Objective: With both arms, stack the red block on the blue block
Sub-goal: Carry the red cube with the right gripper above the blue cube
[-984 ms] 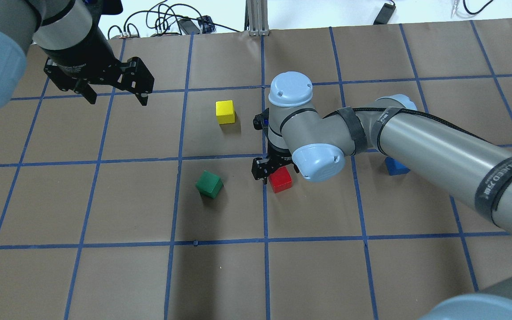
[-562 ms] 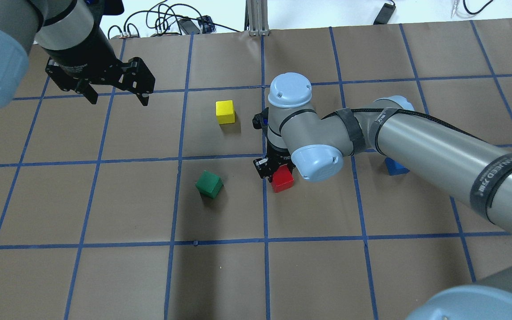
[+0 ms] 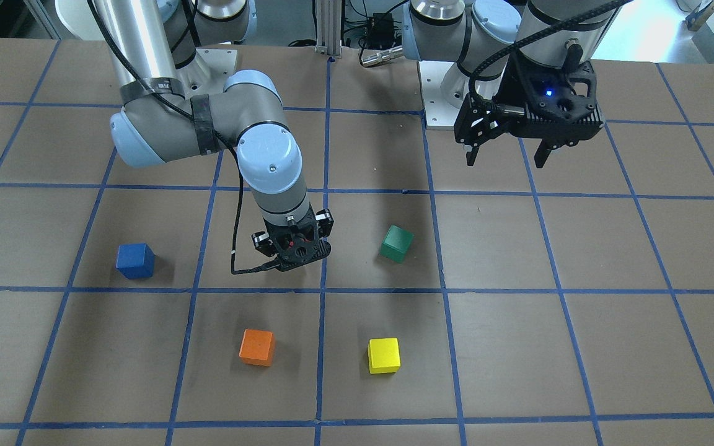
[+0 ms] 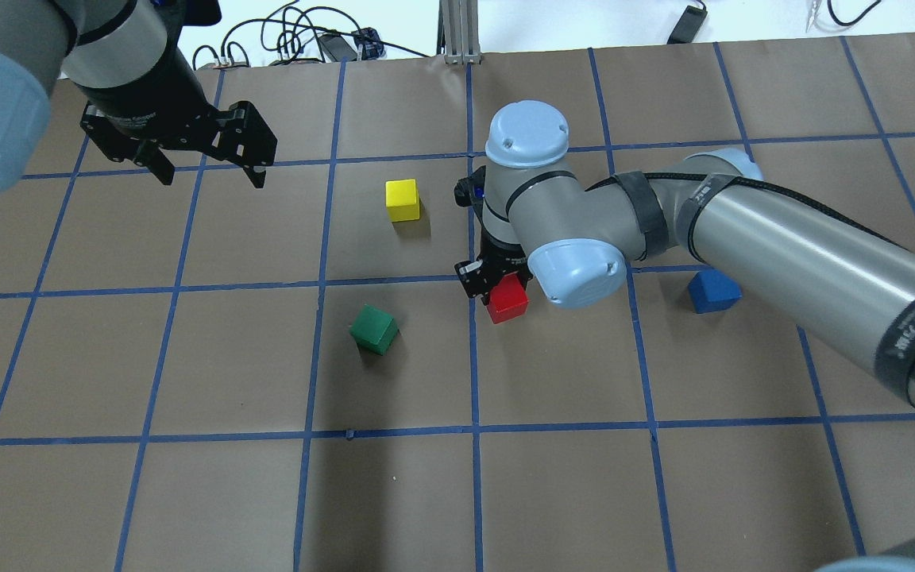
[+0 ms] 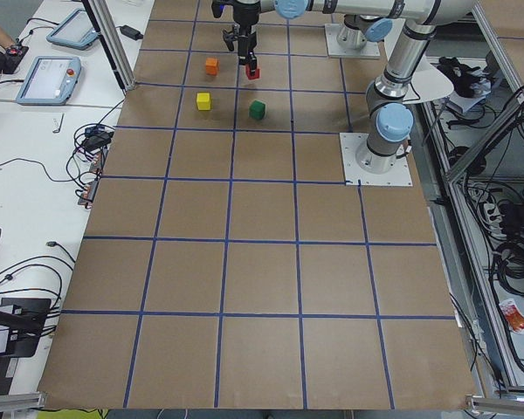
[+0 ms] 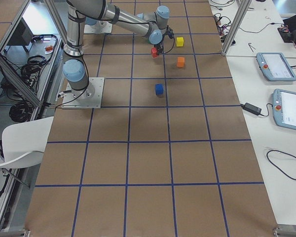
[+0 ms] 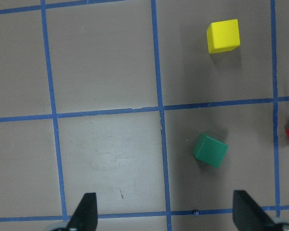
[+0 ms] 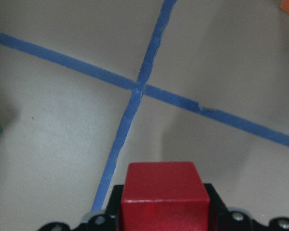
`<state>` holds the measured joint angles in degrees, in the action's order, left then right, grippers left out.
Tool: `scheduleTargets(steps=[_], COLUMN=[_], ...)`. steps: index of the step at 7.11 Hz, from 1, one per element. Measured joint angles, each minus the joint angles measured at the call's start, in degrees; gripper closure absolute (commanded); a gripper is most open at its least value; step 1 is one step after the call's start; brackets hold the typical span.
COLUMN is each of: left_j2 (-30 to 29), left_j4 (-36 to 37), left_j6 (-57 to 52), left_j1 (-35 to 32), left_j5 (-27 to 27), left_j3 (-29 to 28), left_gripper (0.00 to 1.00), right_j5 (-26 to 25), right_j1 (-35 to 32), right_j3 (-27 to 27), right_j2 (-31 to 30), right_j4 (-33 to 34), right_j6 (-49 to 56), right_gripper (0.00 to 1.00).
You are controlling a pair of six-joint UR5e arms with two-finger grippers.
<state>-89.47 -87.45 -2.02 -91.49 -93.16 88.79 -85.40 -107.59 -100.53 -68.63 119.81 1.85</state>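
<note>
Near the green block (image 4: 374, 329), the right gripper (image 3: 294, 249) clamps the red block (image 8: 163, 195); a shallow grip could drop it before the blue block (image 4: 712, 291)

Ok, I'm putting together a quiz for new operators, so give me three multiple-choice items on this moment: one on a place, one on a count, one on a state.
1. Where is the red block?
A. In the right pincer
B. Lying free on the table
C. Stacked on another cube

2. How many coloured cubes are in the scene?
A. Three
B. Four
C. Five

3. The left pincer is:
A. Shut on a cube
B. Open and empty
C. Shut on nothing

Answers:
1 A: the right wrist view shows the red block clamped between the fingers.
2 C: besides the red block there are a blue block, a green block, a yellow block and an orange block.
3 B: its fingers stand wide apart with only bare table showing between them.
</note>
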Motion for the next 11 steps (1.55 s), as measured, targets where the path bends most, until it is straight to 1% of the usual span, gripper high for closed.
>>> scheduleTargets(steps=[1, 3, 4, 5, 6, 9, 11], left_j2=[0.0, 0.1, 0.1, 0.1, 0.2, 0.2, 0.3], left_j4=[0.0, 0.0, 0.0, 0.0, 0.0, 0.0, 0.0], left_j6=[0.0, 0.0, 0.0, 0.0, 0.0, 0.0, 0.0], left_j1=[0.0, 0.0, 0.0, 0.0, 0.0, 0.0, 0.0], left_j5=[0.0, 0.0, 0.0, 0.0, 0.0, 0.0, 0.1], left_j3=[0.0, 0.1, 0.1, 0.1, 0.1, 0.1, 0.2], left_gripper=[0.0, 0.0, 0.0, 0.0, 0.0, 0.0, 0.0], right_j5=[-0.7, -2.3, -2.5, -3.0, -3.8, -4.6, -4.6], right_j1=[1.8, 9.0, 13.0, 17.0, 20.7, 28.5, 30.4], right_j3=[3.7, 12.1, 14.1, 14.6, 14.2, 8.5, 4.0], right_j2=[-1.3, -2.2, -2.3, -2.3, -2.3, -2.4, -3.3], right_j4=[-5.0, -17.2, -20.2, -21.5, -21.8, -19.9, -14.8], right_j6=[0.0, 0.4, 1.9, 4.6, 7.3, 15.8, 18.0], right_gripper=[1.0, 1.0, 1.0, 1.0, 1.0, 1.0, 1.0])
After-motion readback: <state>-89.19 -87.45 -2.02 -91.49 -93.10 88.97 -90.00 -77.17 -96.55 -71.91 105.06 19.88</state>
